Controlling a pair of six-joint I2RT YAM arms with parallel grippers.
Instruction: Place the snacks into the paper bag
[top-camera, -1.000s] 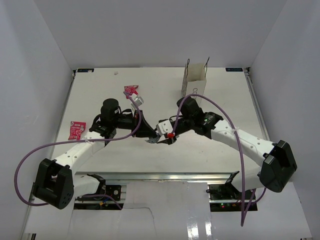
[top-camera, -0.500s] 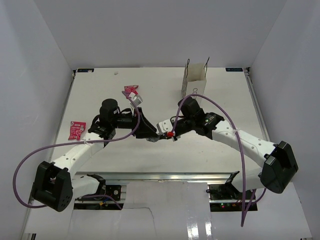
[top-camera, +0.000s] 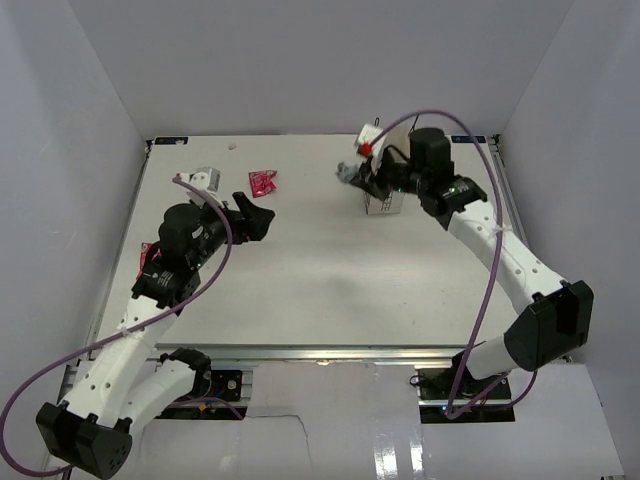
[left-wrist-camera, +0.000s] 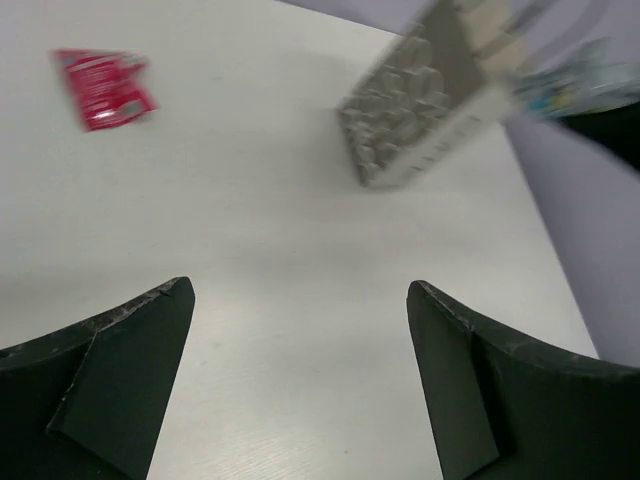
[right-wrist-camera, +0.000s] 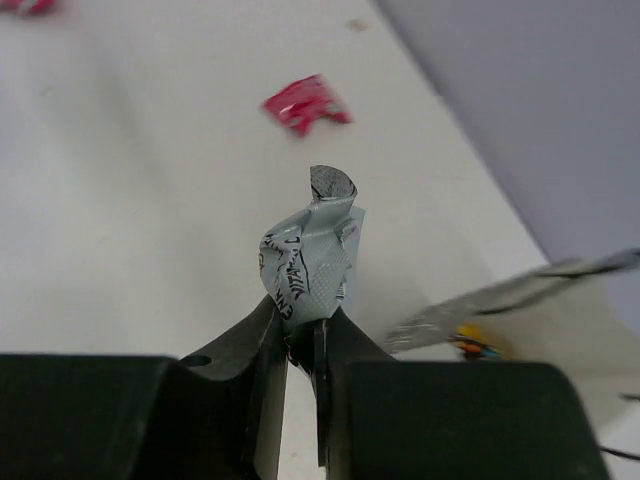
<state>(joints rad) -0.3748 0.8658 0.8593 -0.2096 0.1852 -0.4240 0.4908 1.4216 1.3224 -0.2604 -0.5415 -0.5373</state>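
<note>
Within the last second both arms leave the middle of the table (top-camera: 330, 290), where their grippers were nose to nose. The right arm swings away toward the paper bag near the far edge and the left arm pulls back toward its own side. The right gripper (top-camera: 350, 172) now hangs beside the top of the paper bag (top-camera: 385, 204), with its jaws pressed together on a crumpled silvery wrapper (top-camera: 345, 172). The right wrist view shows this plainly: the silvery wrapper (right-wrist-camera: 305, 265) stands up out of the closed right gripper (right-wrist-camera: 302, 330), and the thin rim of the paper bag (right-wrist-camera: 520, 295) crosses the lower right corner. A fleck of yellow and orange shows just under that rim, and I cannot tell what it is.

The left gripper (top-camera: 254, 214) is spread wide and carries nothing. In its own wrist view the left gripper (left-wrist-camera: 300, 300) has only bare table between its fingers, with the blurred paper bag (left-wrist-camera: 430, 100) well ahead.

For the task, this looks like the carry stage of one snack. The wrapper is at the bag but, as far as I can judge, off to the side of the mouth and not yet over it. It needs a short shift across before release.

Two pieces are left out on the table. A pink-red snack (top-camera: 263, 182) lies near the freed left gripper, which seems well placed to take it next. A second pink-red snack (top-camera: 147, 258) lies at the left edge, partly hidden by the left arm.
</note>
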